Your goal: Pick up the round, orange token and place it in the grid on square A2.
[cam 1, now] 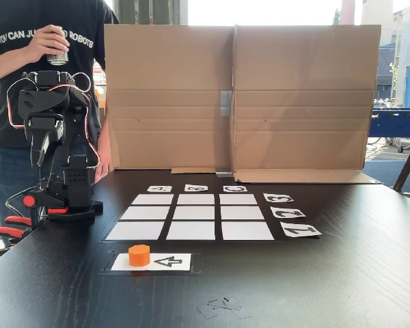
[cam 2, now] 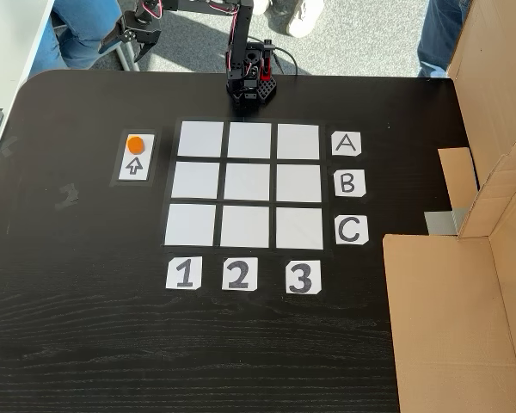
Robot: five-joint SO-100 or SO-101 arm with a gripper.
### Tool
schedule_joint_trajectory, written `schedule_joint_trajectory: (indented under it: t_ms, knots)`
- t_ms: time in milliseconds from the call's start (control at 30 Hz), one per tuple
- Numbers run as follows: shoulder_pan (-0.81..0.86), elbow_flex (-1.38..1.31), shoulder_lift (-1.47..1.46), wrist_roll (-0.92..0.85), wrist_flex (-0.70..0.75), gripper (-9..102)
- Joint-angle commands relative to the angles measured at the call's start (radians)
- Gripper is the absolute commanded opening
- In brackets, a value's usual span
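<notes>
While the arm (cam 1: 58,147) stands folded at the table's left edge in a fixed view, nothing of the task is yet done; item by item:

Token: orange token (cam 1: 139,255), also (cam 2: 135,144), sitting on the white arrow card (cam 1: 171,261) at the arrow's tip, well apart from the gripper; untouched.

Gripper: gripper (cam 1: 41,156) hanging downward near the arm's base, holding nothing; the fingers stand wide.

Grid: nine white cells (cam 2: 248,183); letter tags A, B, C along one side, number tags 1, 2, 3 along another; square A2 (cam 2: 248,140), the middle cell of the row by tag A, lies just in front of the arm's base (cam 2: 250,86).

Risks, as judgement: the token is short and round, so an off-centre pinch may squirt it sideways off the card; cells look alike and sit close, so a small drift would land it in A1 or A3 or across a black gap; A2 being so near the base, the arm must fold tightly and may release at a tilt.

Room: open dark tabletop (cam 1: 294,287) around card and grid; cardboard screen (cam 1: 239,96) stands well beyond the grid; a person (cam 1: 34,41) with a can stands just behind the arm; table edge near the base.
</notes>
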Motion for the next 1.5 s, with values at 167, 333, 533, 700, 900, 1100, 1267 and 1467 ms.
schedule_joint_trajectory:
  t_ms: [167,333,533,700,900,1100,1267,1467]
  knots:
    - [-0.06,-0.225,-0.179,-0.055,0.064,41]
    - [-0.106,-0.268,-0.259,-0.087,0.064,44]
    - [-0.175,-0.298,-0.345,-0.112,0.069,44]
    - [-0.215,-0.316,-0.417,-0.114,0.072,44]
    - [-0.244,-0.35,-0.505,-0.114,0.072,44]
    - [-0.275,-0.394,-0.577,-0.12,0.072,44]
    - [-0.298,-0.399,-0.604,-0.163,0.08,47]
    - [-0.313,-0.414,-0.627,-0.198,0.087,48]
